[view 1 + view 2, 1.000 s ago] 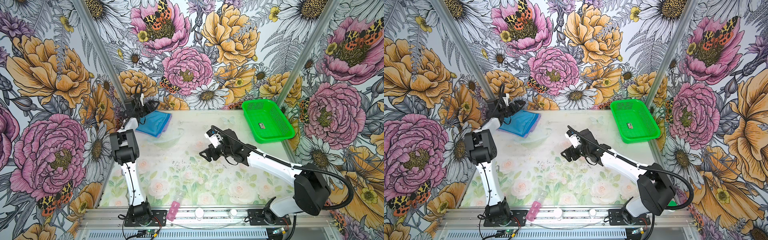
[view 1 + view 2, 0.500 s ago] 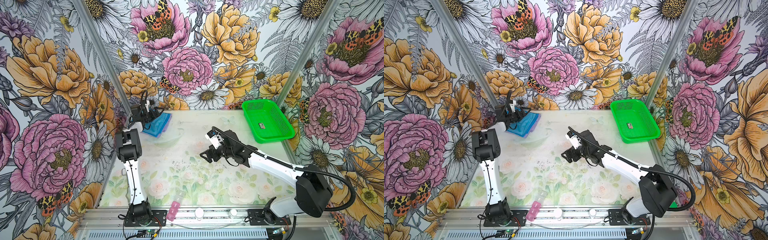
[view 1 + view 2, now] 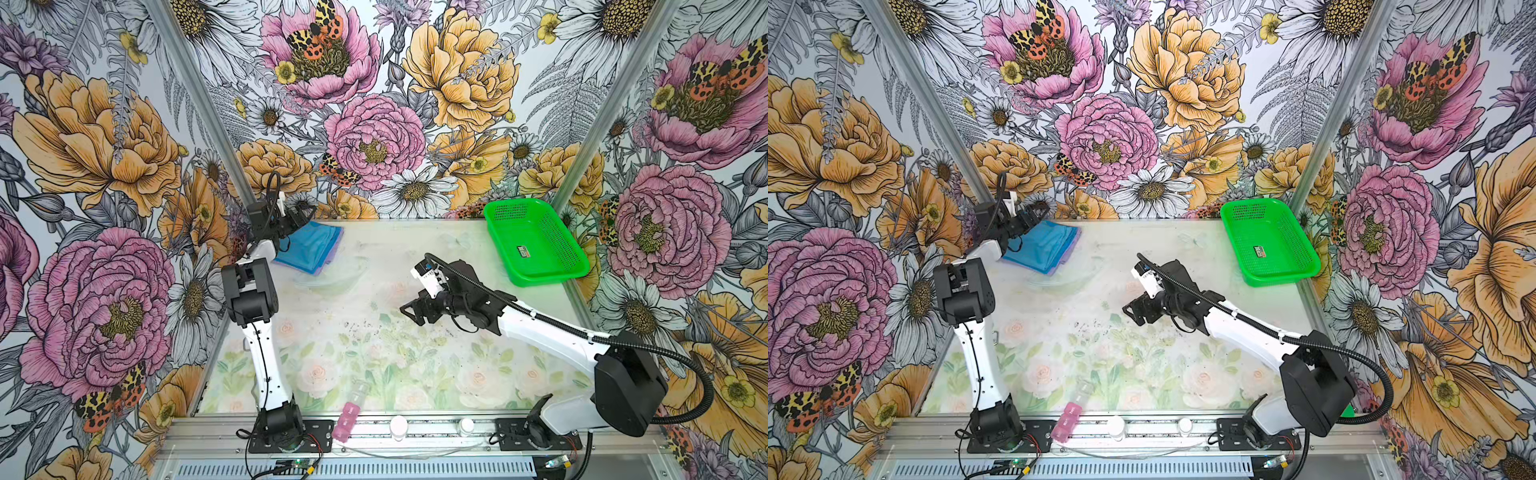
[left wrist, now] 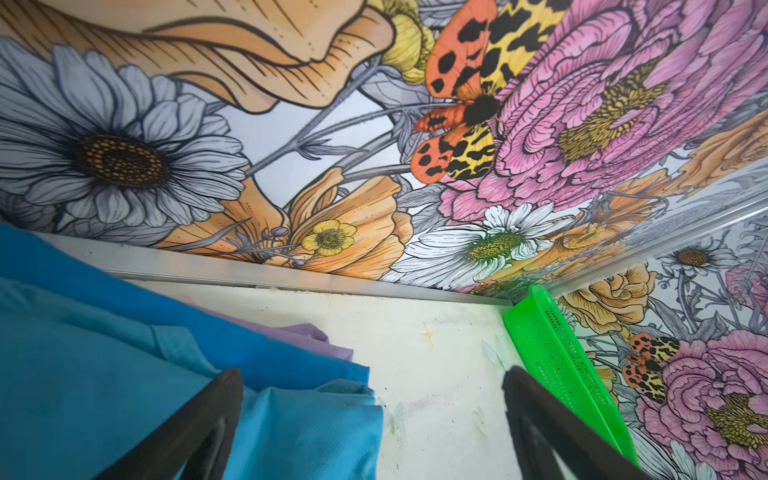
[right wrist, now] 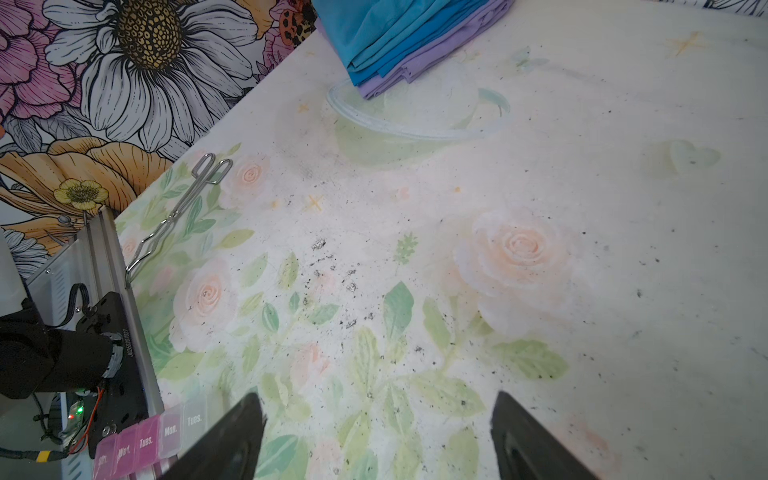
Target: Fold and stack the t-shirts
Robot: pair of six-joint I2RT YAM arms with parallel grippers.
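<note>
Pink pill organizer (image 5: 146,441): "Mon.", "Tues."

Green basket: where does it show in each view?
Top view: green basket upper right, in the far corner.
Top view: same corner.
Left wrist: a tilted green strip, seen edge-on.
Right wrist: not in it.
Shared landmark: t-shirt stack.

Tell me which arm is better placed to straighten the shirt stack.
Likely left: left jaws hang open at the folded teal, blue and lavender cloth t-shirts; right jaws are well away from them.
</note>
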